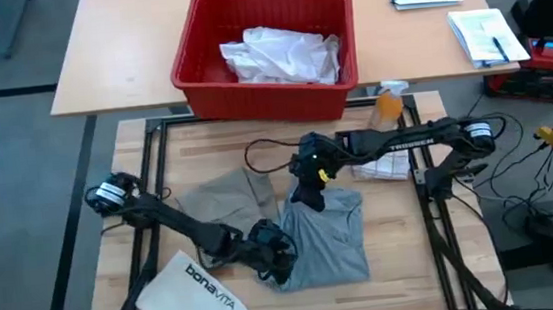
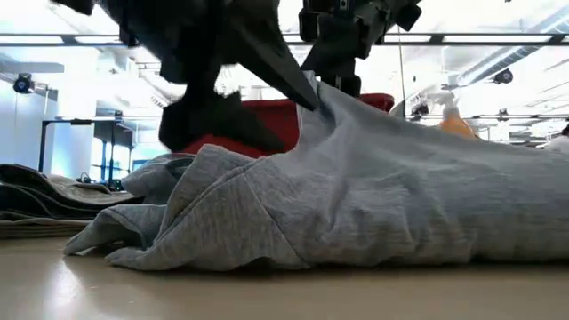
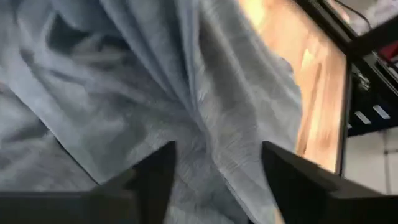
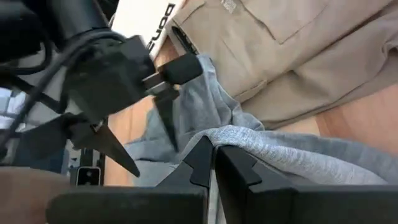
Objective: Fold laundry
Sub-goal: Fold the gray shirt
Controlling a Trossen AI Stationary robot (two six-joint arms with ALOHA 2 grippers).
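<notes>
Tabletop bag point(image 1: 197, 297) reads "bonavita"; right tool point(image 4: 214, 163) pinches grey T-shirt point(image 1: 326, 239), left tool point(image 3: 214, 180) spread.

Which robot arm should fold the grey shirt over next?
Probably the right. The right gripper is already pinched shut on an edge of the grey T-shirt, lifting it into a peak. The left gripper is open over the shirt's near corner, holding nothing, so it would have to grab first.

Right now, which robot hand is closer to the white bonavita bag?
Left. The left gripper sits on the grey T-shirt beside the bag; the right gripper pinches the shirt's far edge.
</notes>
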